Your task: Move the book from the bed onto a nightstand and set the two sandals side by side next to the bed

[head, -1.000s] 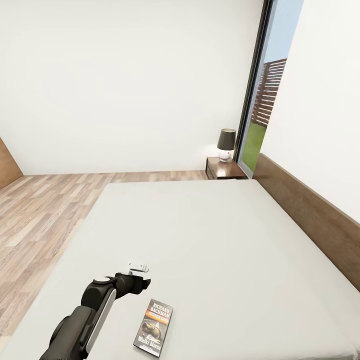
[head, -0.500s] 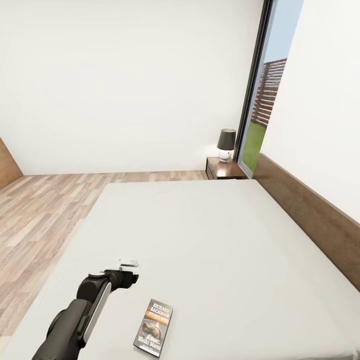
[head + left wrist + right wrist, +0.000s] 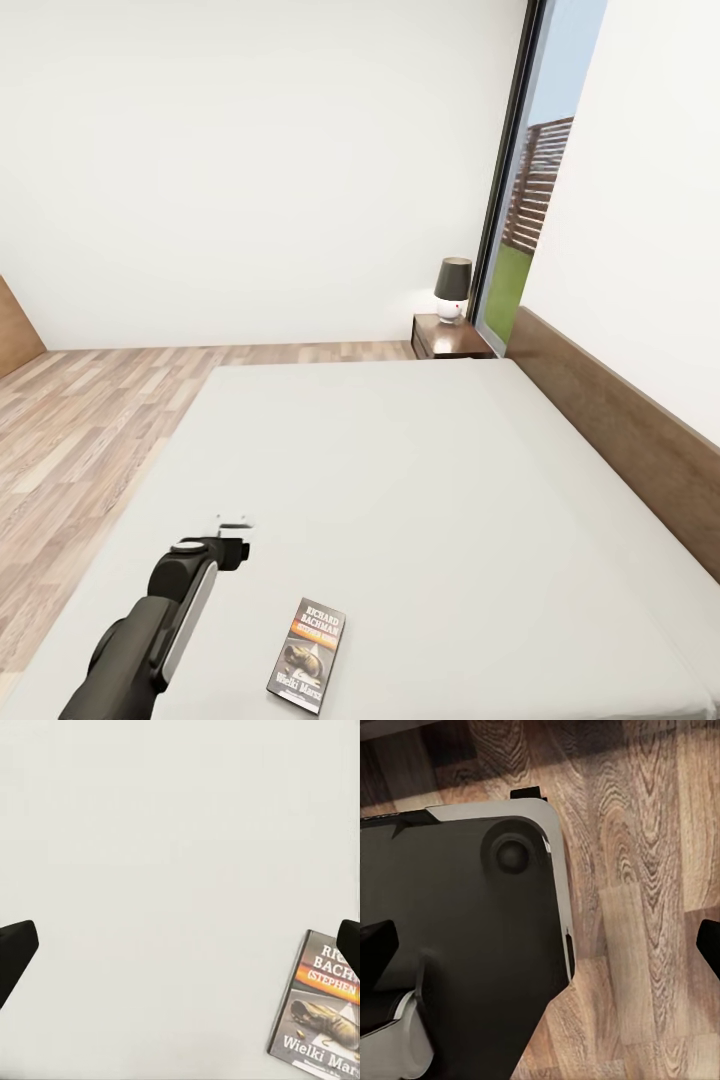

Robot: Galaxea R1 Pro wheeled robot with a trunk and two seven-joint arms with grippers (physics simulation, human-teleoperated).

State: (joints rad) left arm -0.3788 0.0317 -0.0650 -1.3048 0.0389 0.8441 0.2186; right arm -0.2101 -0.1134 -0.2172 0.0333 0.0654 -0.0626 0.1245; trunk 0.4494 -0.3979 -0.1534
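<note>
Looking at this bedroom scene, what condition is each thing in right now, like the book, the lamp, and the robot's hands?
book: closed, lying flat on the bed, cover up, not held.
bed: bare grey mattress.
left gripper: open, above the mattress beside the book, empty.
right gripper: open, empty, over the wood floor.
lamp: upright on the nightstand.

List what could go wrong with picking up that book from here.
1. The book lies flat on the mattress of the bed, so the open left gripper may struggle to get a finger under its thin edge and could push it along instead.
2. In the left wrist view the book sits off to one side, near one of the fingers, not centred between them; closing now would likely miss.
</note>
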